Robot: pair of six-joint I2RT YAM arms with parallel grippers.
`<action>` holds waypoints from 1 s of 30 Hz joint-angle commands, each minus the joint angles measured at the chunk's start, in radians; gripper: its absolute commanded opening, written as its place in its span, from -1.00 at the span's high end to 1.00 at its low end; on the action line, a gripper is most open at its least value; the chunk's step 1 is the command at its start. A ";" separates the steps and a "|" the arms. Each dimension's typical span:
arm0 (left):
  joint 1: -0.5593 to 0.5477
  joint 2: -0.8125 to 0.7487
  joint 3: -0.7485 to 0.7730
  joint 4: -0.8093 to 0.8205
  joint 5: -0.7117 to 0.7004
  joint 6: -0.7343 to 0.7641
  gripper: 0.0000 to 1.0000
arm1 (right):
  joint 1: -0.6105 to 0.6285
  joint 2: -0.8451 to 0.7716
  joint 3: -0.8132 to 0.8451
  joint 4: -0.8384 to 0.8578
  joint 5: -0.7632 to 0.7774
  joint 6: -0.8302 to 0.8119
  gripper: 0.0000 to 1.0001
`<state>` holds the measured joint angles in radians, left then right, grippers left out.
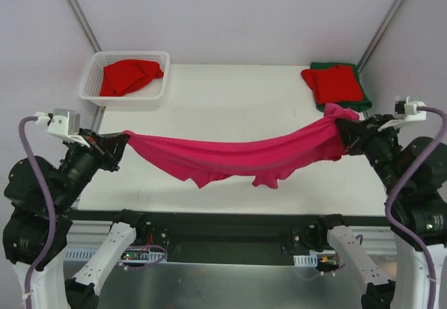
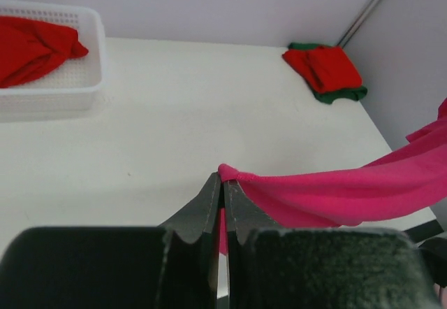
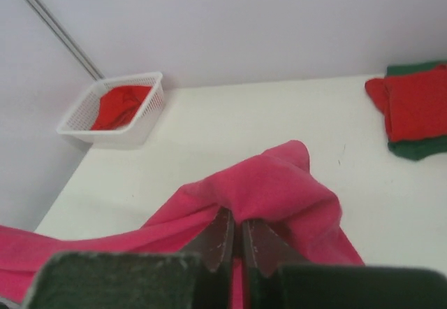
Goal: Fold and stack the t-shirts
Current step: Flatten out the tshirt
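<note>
**Magenta t-shirt (image 1: 237,156) slung between both grippers**

I see my left gripper (image 1: 124,140) clamped tight on one end and my right gripper (image 1: 341,125) clamped on the other. The cloth sags between them over the table (image 1: 230,106). Beyond the right gripper, a folded red t-shirt (image 1: 334,82) lies on a green t-shirt (image 1: 363,103).
</note>
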<state>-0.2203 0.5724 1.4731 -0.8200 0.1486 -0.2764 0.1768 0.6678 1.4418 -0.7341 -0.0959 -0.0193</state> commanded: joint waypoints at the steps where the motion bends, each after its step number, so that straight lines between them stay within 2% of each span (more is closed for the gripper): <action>1: 0.015 0.092 -0.139 0.017 -0.004 -0.056 1.00 | -0.008 0.080 -0.226 0.126 -0.059 0.087 0.98; 4: 0.015 0.193 -0.282 0.076 -0.061 -0.119 1.00 | 0.000 0.171 -0.336 0.223 -0.001 0.123 0.98; 5: 0.015 0.220 -0.315 0.134 -0.066 -0.124 1.00 | 0.007 0.253 -0.377 0.245 0.022 0.121 0.99; 7: 0.013 0.299 -0.400 0.203 -0.093 -0.150 1.00 | 0.024 0.338 -0.382 0.265 0.045 0.124 0.98; 8: 0.012 0.328 -0.418 0.260 -0.101 -0.159 1.00 | 0.033 0.430 -0.351 0.260 0.062 0.121 0.84; 9: 0.012 0.389 -0.434 0.284 -0.103 -0.161 1.00 | 0.055 0.467 -0.333 0.251 0.068 0.117 0.54; 10: 0.010 0.423 -0.445 0.300 -0.100 -0.161 1.00 | 0.065 0.505 -0.313 0.242 0.080 0.110 -0.13; 11: 0.004 0.454 -0.448 0.315 -0.107 -0.162 0.92 | 0.078 0.536 -0.279 0.234 0.123 0.099 -0.36; 12: -0.004 0.502 -0.451 0.353 -0.115 -0.161 0.31 | 0.110 0.585 -0.264 0.225 0.145 0.096 -0.54; 13: -0.011 0.523 -0.454 0.370 -0.129 -0.158 -0.18 | 0.124 0.598 -0.253 0.220 0.163 0.090 -0.87; 14: -0.031 0.550 -0.451 0.380 -0.167 -0.152 -0.46 | 0.139 0.607 -0.245 0.220 0.194 0.084 -0.94; 15: -0.039 0.557 -0.444 0.381 -0.185 -0.150 -0.88 | 0.162 0.612 -0.236 0.220 0.206 0.082 -0.99; 16: -0.045 0.557 -0.429 0.381 -0.191 -0.147 -0.99 | 0.171 0.610 -0.235 0.222 0.220 0.082 -0.93; 20: -0.070 0.485 -0.431 0.380 -0.176 -0.144 -0.98 | 0.185 0.581 -0.257 0.222 0.211 0.090 -0.93; 24: -0.080 0.376 -0.490 0.371 -0.042 -0.175 -0.97 | 0.208 0.536 -0.331 0.223 0.220 0.094 -0.93; 25: -0.097 0.356 -0.523 0.363 -0.028 -0.184 -0.85 | 0.211 0.524 -0.359 0.225 0.223 0.096 -0.93; 30: -0.224 0.264 -0.640 0.340 -0.046 -0.270 -0.60 | 0.222 0.494 -0.420 0.225 0.217 0.105 -0.93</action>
<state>-0.3576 0.8757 0.9234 -0.4557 0.0746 -0.4660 0.3843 1.2007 1.0550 -0.5133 0.1013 0.0719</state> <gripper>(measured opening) 0.849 0.967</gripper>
